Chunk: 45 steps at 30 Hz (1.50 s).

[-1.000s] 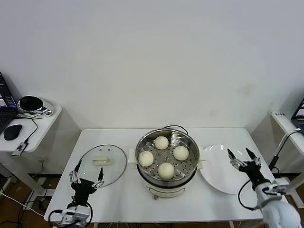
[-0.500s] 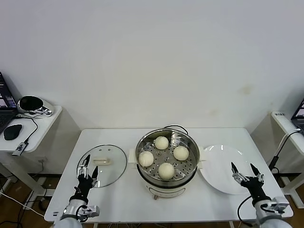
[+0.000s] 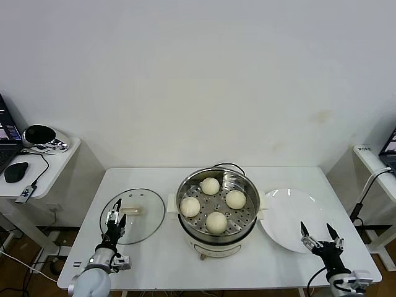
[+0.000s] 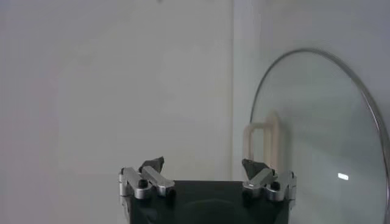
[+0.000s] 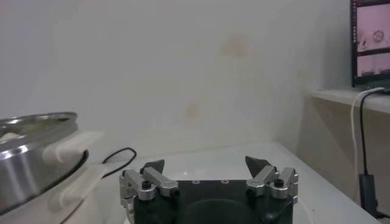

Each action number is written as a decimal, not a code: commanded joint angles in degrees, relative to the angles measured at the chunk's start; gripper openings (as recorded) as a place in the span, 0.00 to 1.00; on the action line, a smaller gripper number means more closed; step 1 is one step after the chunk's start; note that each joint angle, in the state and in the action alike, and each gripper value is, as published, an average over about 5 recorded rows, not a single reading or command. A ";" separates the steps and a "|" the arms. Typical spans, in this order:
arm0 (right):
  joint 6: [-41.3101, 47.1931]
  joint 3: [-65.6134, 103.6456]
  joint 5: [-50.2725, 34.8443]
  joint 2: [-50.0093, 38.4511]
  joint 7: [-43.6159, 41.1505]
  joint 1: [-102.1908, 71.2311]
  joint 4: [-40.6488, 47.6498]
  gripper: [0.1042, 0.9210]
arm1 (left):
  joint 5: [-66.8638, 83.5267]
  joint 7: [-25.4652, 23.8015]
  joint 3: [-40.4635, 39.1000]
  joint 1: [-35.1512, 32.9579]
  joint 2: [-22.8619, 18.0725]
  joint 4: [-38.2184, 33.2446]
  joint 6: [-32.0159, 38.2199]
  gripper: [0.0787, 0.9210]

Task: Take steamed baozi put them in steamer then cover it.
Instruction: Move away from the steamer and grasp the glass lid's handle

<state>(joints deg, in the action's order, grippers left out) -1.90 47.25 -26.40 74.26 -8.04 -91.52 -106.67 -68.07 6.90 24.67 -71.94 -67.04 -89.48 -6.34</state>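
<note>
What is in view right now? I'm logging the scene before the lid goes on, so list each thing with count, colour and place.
steamed baozi: four, cream-white, on the perforated tray inside the steamer.
steamer: one, shiny steel on a cream-white base, table centre.
cover: one, clear glass with cream-white handle, flat on the table left of the steamer.
plate: one, white, right of the steamer, nothing on it.
table: one, white.
side shelf: one, white, far left, carrying a mouse and a dark bowl-like item.
left gripper: open, over the cover's near edge.
right gripper: open, at the plate's near right edge, holding nothing.
</note>
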 commanded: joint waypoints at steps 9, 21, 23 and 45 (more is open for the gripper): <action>-1.90 -0.41 3.59 1.82 0.24 -0.34 0.42 0.88 | -1.81 1.85 -2.33 6.15 -1.61 8.68 -3.66 0.88; -1.83 -0.46 3.52 2.21 0.27 1.25 1.68 0.88 | -3.11 1.80 -2.96 9.34 -4.71 11.84 -5.46 0.88; -1.82 -0.45 3.56 2.22 0.27 1.52 2.00 0.88 | -3.04 1.82 -2.92 9.76 -5.23 11.92 -6.07 0.88; -1.93 -0.83 3.54 2.53 0.20 3.53 5.13 0.88 | -3.11 2.95 -3.24 16.84 -7.59 19.64 -7.11 0.88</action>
<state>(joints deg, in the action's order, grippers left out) -3.77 46.39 -22.87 76.78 -7.81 -88.31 -102.21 -71.05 9.46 21.50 -58.01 -74.21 -73.72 -13.47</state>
